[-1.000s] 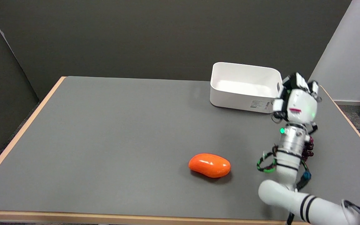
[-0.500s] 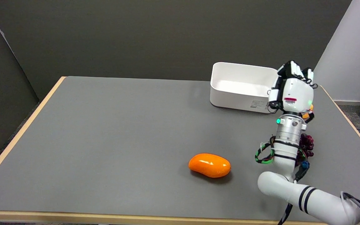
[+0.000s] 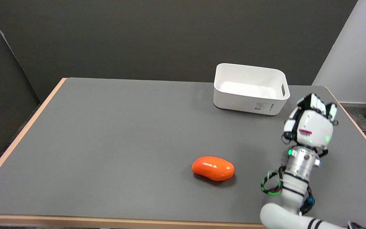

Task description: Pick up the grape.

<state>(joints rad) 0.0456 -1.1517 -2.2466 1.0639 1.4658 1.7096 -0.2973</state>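
On the grey table (image 3: 106, 133), an orange mango (image 3: 213, 168) and white bin (image 3: 249, 89) flank the robot hand (image 3: 311, 125) (grip unclear).

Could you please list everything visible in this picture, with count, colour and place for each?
Table: one, grey top with a light wooden edge, fills most of the view.
Bin: one, white, far right part of the table, nothing visible inside it.
Mango-shaped fruit: one, glossy orange, near side of the table, right of centre.
Grape: none visible; the arm and hand may cover it.
Walls: dark grey behind the table, white at the upper right.
Right arm: one, white with black bands, reaching in from the lower right.
Right hand: one, black and white, right of the fruit, near side of the bin.
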